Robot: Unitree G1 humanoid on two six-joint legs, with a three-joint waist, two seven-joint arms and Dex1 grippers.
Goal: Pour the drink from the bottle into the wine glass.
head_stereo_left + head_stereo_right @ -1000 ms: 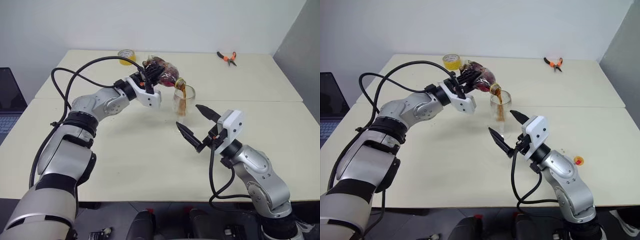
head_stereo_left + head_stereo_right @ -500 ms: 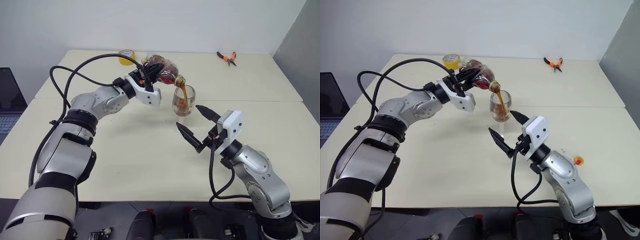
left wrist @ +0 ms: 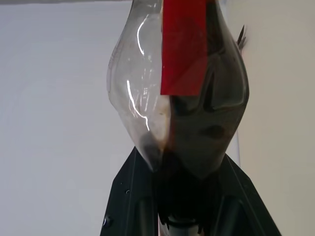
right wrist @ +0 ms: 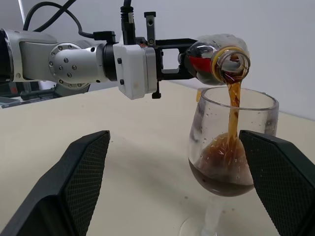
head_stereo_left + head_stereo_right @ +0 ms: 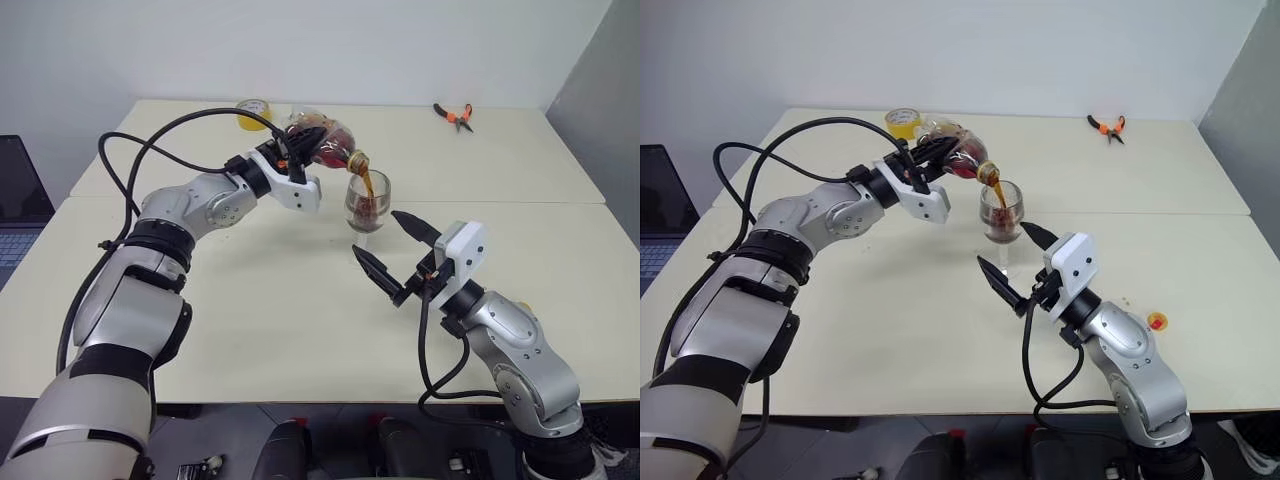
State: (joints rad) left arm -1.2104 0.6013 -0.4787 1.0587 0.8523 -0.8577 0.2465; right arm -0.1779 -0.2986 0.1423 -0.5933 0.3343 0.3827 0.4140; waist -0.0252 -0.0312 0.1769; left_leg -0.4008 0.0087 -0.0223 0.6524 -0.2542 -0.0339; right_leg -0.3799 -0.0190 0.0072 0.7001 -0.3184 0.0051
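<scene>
My left gripper (image 5: 298,148) is shut on the narrow middle of the bottle (image 5: 326,142), which lies tilted with its open mouth just over the rim of the wine glass (image 5: 368,203). A thin stream of dark brown drink (image 4: 233,110) falls into the bowl, where the liquid stands about a third of the way up. Part of the drink is still inside the bottle (image 3: 206,108). My right gripper (image 5: 375,231) is open on the near side of the glass, a finger on either side of its stem and not touching it.
A yellow tape roll (image 5: 252,110) sits behind the bottle at the far edge. Orange-handled pliers (image 5: 453,115) lie at the far right. A small orange cap (image 5: 1156,321) rests on the table beside my right arm. A laptop (image 5: 15,200) is off the table's left side.
The drink in the wine glass has risen from a trickle at the bottom to about a third of the bowl. The bottle has levelled slightly. My right gripper has stayed still.
</scene>
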